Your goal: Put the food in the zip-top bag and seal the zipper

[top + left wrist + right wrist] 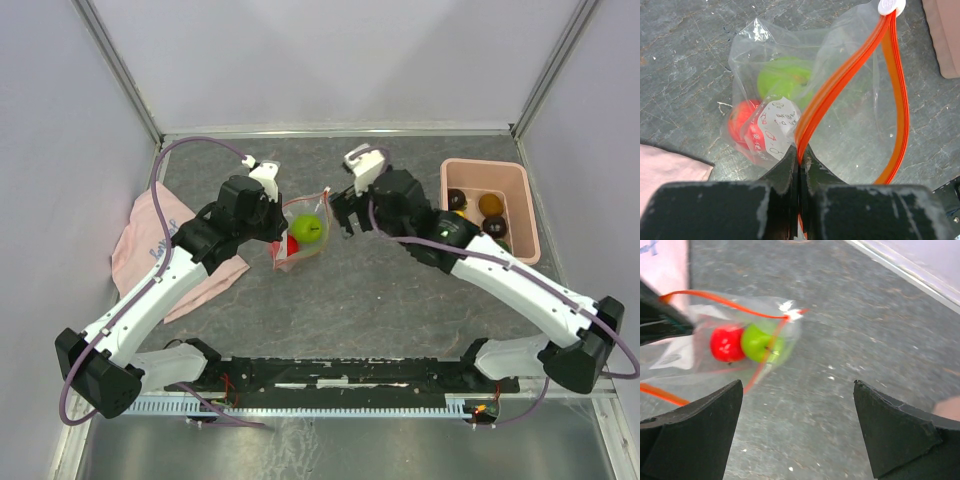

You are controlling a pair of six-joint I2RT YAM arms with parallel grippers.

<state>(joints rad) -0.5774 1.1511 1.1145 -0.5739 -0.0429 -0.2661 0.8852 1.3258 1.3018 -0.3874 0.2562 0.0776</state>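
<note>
Holds the small clear crinkly zip-top bag [850, 125] mid-desk by its thin red-orange zipper strip [840, 80], left claw [799, 155] pressed together on it. Hovers just right with the right claw [797, 387] spread, empty. Contains a glossy green toy fruit [782, 80] and a red one [740, 122] (more in the pink rectangular plastic bin [530, 215], far right). Could slip from that thin pinch, or sag shut, if nudged during loading.

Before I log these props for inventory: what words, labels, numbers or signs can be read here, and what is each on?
White label on the zip-top bag: red and grey print, too creased and blurred to read.
Pink cloth: small dark marking, too small to read.
No other writing shows.
</note>
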